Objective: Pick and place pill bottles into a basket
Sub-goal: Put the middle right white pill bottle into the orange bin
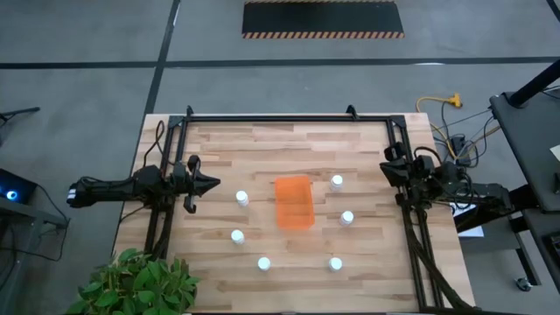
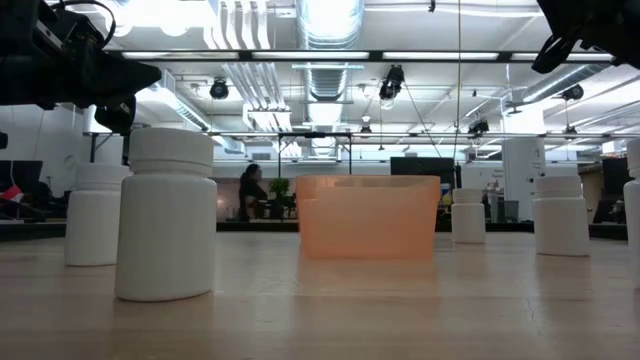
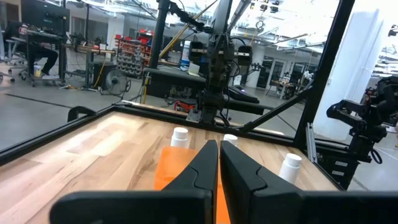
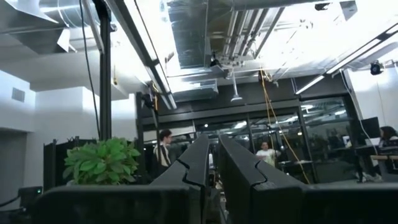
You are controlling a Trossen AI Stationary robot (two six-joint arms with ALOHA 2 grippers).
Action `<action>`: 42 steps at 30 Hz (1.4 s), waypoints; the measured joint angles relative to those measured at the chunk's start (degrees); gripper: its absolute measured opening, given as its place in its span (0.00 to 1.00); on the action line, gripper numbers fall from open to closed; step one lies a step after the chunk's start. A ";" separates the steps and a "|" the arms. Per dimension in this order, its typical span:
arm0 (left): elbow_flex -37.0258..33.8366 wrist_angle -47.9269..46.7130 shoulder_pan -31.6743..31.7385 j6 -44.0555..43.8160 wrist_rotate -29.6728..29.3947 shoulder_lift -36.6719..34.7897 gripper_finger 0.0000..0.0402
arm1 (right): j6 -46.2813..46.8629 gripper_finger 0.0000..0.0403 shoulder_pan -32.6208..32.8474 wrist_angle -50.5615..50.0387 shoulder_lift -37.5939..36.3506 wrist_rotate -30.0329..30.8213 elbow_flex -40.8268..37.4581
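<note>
From above we see six bottles [image 1: 242, 199] standing on the wooden counter [image 1: 219, 149] around the orange basket [image 1: 295, 203] at its middle, none in it, with the left claw [image 1: 213, 184] at the left edge and the right claw [image 1: 388, 168] at the right edge. The wrist views show the fingers: the left claw's [image 3: 219, 163] pressed together and empty, the right claw's [image 4: 211, 163] likewise closed on nothing, aimed up at the ceiling. The low view adds a workshop with a distant person [image 2: 250, 190], and a plant [image 1: 136, 284] sits by the counter's near left corner.
</note>
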 joint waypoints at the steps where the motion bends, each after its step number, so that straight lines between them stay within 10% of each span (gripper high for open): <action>1: -0.02 -0.01 -0.01 0.01 0.00 0.00 0.00 | 0.28 0.07 0.00 -0.04 0.00 -0.02 0.00; 42: -0.02 -0.01 0.00 0.01 0.00 0.00 0.00 | 2.26 0.07 0.04 7.78 0.02 2.11 0.00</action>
